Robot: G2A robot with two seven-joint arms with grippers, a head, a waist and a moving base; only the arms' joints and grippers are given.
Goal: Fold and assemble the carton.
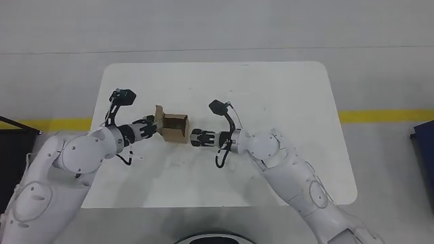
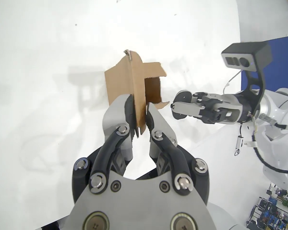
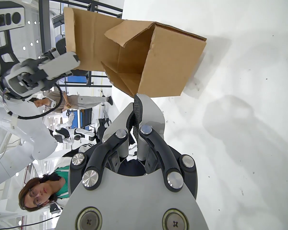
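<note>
A small brown carton (image 1: 174,127) stands upright near the middle of the white table (image 1: 285,102), its open end with loose flaps turned upward. My left gripper (image 1: 150,128) is shut on one of the carton's flaps (image 2: 138,96), a finger on each face of it. My right gripper (image 1: 197,137) is shut with nothing between its fingers, its tips just short of the carton's closed side wall. In the right wrist view the carton (image 3: 168,65) rests on the table and the left gripper (image 3: 60,64) holds the far flap.
The table has rounded corners and a bare white top all around the carton. A yellow floor line (image 1: 386,116) runs past the table's sides. A blue object (image 1: 426,142) stands on the floor at the far right.
</note>
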